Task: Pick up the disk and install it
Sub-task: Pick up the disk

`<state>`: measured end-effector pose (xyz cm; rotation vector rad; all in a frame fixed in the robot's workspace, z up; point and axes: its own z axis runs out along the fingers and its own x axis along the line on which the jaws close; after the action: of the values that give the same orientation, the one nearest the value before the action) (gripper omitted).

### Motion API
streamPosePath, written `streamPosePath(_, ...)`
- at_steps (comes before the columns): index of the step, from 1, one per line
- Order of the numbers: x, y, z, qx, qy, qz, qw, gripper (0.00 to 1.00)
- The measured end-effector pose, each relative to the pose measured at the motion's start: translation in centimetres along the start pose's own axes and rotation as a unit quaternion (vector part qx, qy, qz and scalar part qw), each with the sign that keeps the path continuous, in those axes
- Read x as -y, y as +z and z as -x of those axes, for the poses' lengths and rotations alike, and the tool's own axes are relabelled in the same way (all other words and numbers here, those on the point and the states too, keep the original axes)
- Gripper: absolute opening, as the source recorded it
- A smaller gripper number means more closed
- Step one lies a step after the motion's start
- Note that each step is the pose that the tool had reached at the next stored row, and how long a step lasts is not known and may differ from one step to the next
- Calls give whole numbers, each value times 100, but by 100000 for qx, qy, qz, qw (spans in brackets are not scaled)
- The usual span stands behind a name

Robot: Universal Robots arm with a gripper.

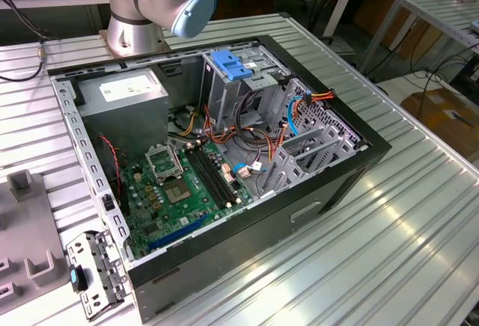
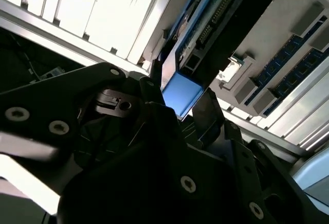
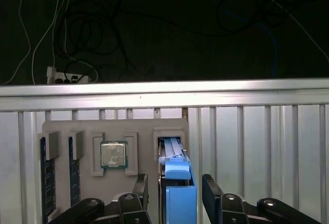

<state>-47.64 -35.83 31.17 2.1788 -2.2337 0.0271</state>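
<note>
The disk (image 3: 177, 190) stands on edge in a slot of a grey holder tray (image 3: 139, 131), its blue bracket facing the camera in the first wrist view. My gripper (image 3: 175, 180) is open and straddles it, one dark finger (image 3: 141, 188) on each side with a narrow gap to the bracket. In the second wrist view the blue bracket of the disk (image 2: 180, 93) lies between the same fingers (image 2: 208, 111) of the gripper (image 2: 181, 98). The open computer case (image 1: 314, 214) lies on the table in the exterior view.
The holder tray also carries a processor chip (image 3: 113, 154) and memory sticks (image 3: 46, 175), close to the table's far rail (image 3: 164, 93). Inside the case are a motherboard (image 1: 179, 184), a grey power supply box (image 1: 123, 90) and a drive cage with a blue tab (image 1: 228, 64). The arm's base (image 1: 131, 27) stands behind the case.
</note>
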Motion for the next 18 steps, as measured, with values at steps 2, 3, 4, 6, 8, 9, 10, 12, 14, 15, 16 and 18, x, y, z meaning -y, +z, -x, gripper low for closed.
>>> streamPosePath(2, 0, 0, 0, -8, -41, -12, 100000, 45)
streamPosePath(3, 0, 0, 0, -6, -43, -15, 100000, 45)
streamPosePath(4, 0, 6, 0, 1, -53, -92, 100000, 45)
streamPosePath(6, -1, 25, 1, 10, -106, -312, 99999, 45)
streamPosePath(8, -6, 55, 2, 17, -196, -607, 99998, 45)
streamPosePath(9, -10, 61, 2, 23, -203, -658, 99998, 45)
streamPosePath(10, -15, 72, 1, 33, -211, -687, 99997, 45)
streamPosePath(12, -16, 87, 2, 37, -210, -683, 99997, 45)
streamPosePath(14, -16, 106, 3, 40, -210, -682, 99997, 45)
streamPosePath(15, -16, 115, 3, 40, -210, -680, 99997, 45)
streamPosePath(16, -16, 125, 3, 41, -211, -681, 99997, 45)
streamPosePath(18, -16, 140, 4, 37, -210, -675, 99997, 45)
